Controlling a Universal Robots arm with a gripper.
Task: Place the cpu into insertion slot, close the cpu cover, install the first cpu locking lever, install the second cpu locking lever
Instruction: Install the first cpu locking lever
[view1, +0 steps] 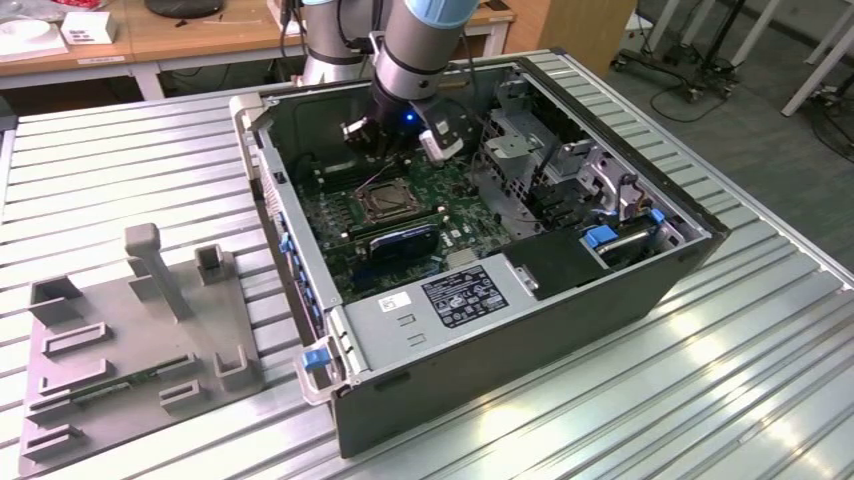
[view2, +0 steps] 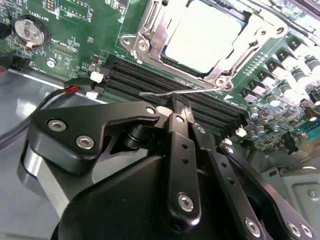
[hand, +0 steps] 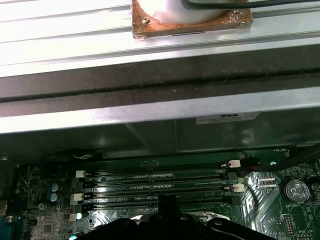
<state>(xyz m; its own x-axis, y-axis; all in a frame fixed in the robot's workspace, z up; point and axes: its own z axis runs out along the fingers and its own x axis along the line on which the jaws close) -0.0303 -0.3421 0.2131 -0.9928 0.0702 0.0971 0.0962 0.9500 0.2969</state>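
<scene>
Exterior view: my gripper (view1: 400, 150) is down inside the case (view1: 667, 265), just over the slot (view1: 383, 203) mid-board. Second wrist view: cpu (view2: 202, 32) sits seated, cover (view2: 150, 27) down around it, fingers (view2: 181, 107) pinched on the lever (view2: 175, 92). It's thin springy wire, I'd guess slippery, best grabbed near its tip. First wrist view: memory slots (hand: 155, 187).

There's the arm (view1: 407, 45), silver tubing with pale blue joint caps and a small blue light glowing at the wrist; the claw (view2: 175, 107) is matte black linkage bars studded with silver screws.
</scene>
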